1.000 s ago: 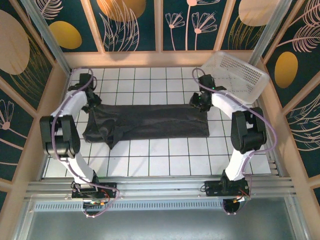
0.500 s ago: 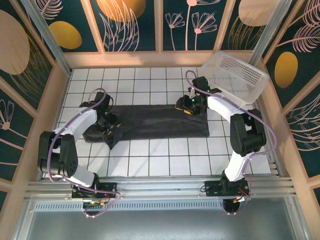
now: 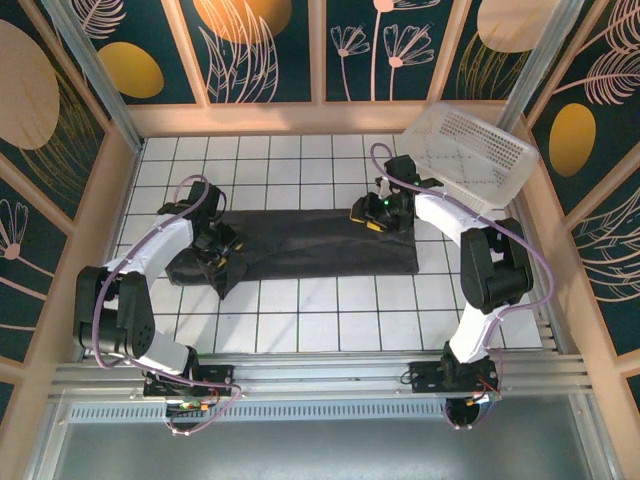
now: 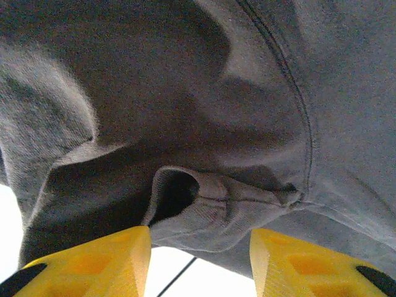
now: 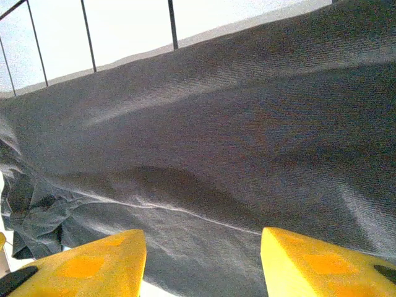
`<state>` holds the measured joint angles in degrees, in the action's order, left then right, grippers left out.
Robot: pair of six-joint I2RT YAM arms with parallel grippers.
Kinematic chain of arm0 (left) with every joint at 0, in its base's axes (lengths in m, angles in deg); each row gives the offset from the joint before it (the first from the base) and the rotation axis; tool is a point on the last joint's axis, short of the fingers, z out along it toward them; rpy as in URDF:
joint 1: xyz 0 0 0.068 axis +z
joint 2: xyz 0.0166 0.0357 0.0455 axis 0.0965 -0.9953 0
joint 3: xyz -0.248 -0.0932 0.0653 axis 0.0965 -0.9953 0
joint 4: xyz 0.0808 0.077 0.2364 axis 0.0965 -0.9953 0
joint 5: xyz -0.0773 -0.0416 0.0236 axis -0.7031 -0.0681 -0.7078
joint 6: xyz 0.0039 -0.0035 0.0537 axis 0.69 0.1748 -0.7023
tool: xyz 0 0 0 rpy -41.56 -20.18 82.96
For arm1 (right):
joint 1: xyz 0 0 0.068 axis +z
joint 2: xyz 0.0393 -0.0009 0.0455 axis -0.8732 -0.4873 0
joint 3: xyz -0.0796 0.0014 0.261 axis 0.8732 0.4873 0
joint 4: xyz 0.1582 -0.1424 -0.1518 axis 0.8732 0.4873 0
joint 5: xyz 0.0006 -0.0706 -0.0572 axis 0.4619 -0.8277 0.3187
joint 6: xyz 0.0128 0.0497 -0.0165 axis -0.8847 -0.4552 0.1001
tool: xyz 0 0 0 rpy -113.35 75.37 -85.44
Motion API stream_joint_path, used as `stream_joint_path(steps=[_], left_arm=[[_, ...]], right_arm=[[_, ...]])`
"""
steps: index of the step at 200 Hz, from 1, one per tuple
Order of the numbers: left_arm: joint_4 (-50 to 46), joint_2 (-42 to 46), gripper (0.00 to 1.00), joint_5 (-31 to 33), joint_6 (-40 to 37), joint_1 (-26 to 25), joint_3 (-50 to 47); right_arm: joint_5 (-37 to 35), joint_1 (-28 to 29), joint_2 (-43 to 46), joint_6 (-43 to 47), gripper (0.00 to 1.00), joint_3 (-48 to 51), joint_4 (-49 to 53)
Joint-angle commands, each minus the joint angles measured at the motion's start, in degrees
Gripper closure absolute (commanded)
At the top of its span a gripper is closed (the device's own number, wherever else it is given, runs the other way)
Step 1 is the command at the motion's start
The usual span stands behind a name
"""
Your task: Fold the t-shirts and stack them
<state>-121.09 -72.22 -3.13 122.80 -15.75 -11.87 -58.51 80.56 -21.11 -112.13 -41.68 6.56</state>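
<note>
Charcoal-grey t-shirt [image 3: 310, 245] is laid out as one long band across the middle of the white-tiled table [image 3: 300, 320], running left to right. Its right end is pretty flat and squared off, while the left end is all bunched up and lumpy. Left gripper [image 3: 217, 248] is down over that rumpled left end, and from its wrist cam the yellow fingers [image 4: 93, 263] are spread wide with nothing pinched, a rolled hem opening [image 4: 179, 198] of the shirt sitting just beyond the tips, between them. Right gripper [image 3: 374, 214] hovers over the far edge of the shirt toward its right end. Its fingers [image 5: 86, 263] are spread apart too, with smooth fabric and a couple of soft creases below them, and a strip of bare tile past the shirt's edge. Can't tell whether either one is actually touching the cloth. White perforated basket [image 3: 475, 150] sits in the far right corner, apart from the shirt.
</note>
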Motion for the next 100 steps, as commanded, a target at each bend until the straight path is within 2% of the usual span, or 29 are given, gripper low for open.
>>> stream_joint_path(steps=[1, 53, 100], left_arm=[[1.8, 0.7, 0.54, -1.8, 2.4, -0.5, -0.2], [4.9, -3.6, 0.54, 1.5, 0.0, -0.6, -1.7], [5.5, -2.9, 0.54, 2.4, -1.8, -0.5, -4.4]], right_arm=[[0.5, 0.4, 2.4, -0.3, 0.48, 0.8, -0.3], [1.1, 0.9, 2.6, -0.3, 0.47, 0.8, -0.3], [1.0, 0.9, 3.1, -0.4, 0.47, 1.0, -0.3]])
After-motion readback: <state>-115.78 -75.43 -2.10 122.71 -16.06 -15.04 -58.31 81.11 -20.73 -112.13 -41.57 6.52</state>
